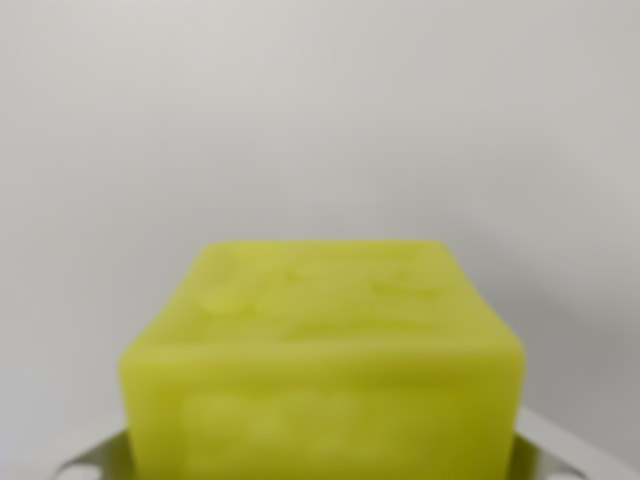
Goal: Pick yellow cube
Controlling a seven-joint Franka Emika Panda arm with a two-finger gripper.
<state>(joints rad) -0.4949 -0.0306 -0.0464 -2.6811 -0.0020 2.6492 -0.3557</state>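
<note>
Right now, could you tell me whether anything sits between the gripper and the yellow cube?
Nothing visible does. The yellow cube fills the lower middle of the wrist view, very close and blurred, with only a plain pale surface around it. Grey gripper parts show at the bottom corners beside the cube; whether they touch it cannot be told.

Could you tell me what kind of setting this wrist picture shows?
Probably a bare lab tabletop, though little shows: a blurred yellow cube close to the camera, plain white surface behind, and pale gripper parts at the bottom corners.
</note>
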